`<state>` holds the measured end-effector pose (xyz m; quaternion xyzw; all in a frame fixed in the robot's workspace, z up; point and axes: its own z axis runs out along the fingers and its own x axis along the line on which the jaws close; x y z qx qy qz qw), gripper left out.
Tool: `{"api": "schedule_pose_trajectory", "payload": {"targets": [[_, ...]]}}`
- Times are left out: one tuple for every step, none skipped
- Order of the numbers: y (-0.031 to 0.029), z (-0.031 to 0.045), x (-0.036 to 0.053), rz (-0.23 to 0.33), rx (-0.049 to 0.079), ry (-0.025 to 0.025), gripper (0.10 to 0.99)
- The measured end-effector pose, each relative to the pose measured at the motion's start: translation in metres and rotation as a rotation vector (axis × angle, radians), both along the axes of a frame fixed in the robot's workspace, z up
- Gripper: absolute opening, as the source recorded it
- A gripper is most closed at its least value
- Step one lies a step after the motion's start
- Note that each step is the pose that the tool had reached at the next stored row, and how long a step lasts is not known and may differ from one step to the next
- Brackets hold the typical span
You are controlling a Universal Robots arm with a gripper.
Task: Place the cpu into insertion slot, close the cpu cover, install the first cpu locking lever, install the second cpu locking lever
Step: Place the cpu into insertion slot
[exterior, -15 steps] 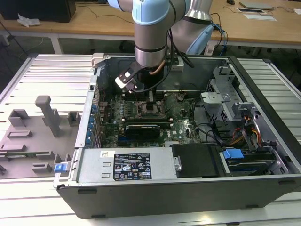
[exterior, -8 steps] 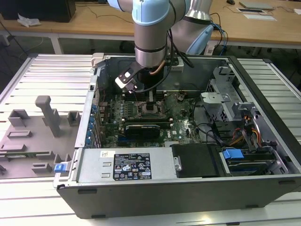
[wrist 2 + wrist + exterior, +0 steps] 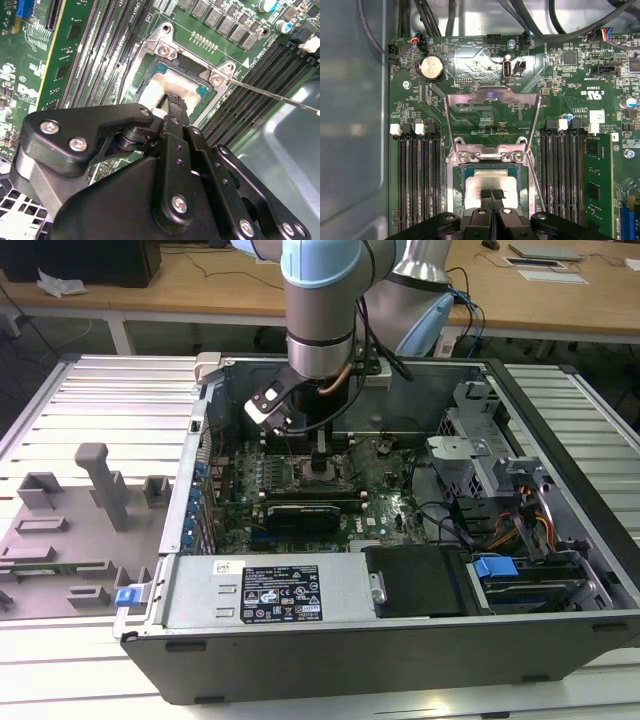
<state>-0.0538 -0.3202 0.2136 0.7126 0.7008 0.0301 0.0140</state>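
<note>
First wrist view: the cpu (image 3: pixel 485 179) lies flat in the insertion slot (image 3: pixel 456 187), metal top up. It is square, with no long axis, and its edges run parallel to the rim. The claw (image 3: pixel 492 194) rests on it, tips together. The cpu cover (image 3: pixel 492 97) stands open toward the coin cell (image 3: pixel 431 67). Closing the cover and setting both levers seem left to do.

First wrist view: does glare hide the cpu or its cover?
In the first wrist view the cpu top shines pale and a bright streak crosses one bar of the open cpu cover; in the second wrist view the cpu washes out near white; neither is hidden.
</note>
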Motion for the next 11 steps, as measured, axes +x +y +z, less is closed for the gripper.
{"api": "schedule_pose_trajectory", "payload": {"targets": [[0.0,0.0016,0.0,0.0,0.0,0.0,0.106],[0.0,0.0054,0.0,0.0,0.0,0.0,0.106],[0.0,0.0083,0.0,0.0,0.0,0.0,0.106],[0.0,0.0111,0.0,0.0,0.0,-0.0001,0.106],[0.0,0.0135,0.0,0.0,0.0,-0.0001,0.106],[0.0,0.016,0.0,0.0,0.0,0.0,0.106],[0.0,0.0195,0.0,0.0,0.0,0.0,0.106],[0.0,0.0219,0.0,0.0,0.0,0.0,0.106],[0.0,0.0257,0.0,0.0,0.0,0.0,0.106],[0.0,0.0302,0.0,0.0,0.0,0.0,0.106],[0.0,0.0344,0.0,0.0,0.0,-0.0001,0.106]]}}
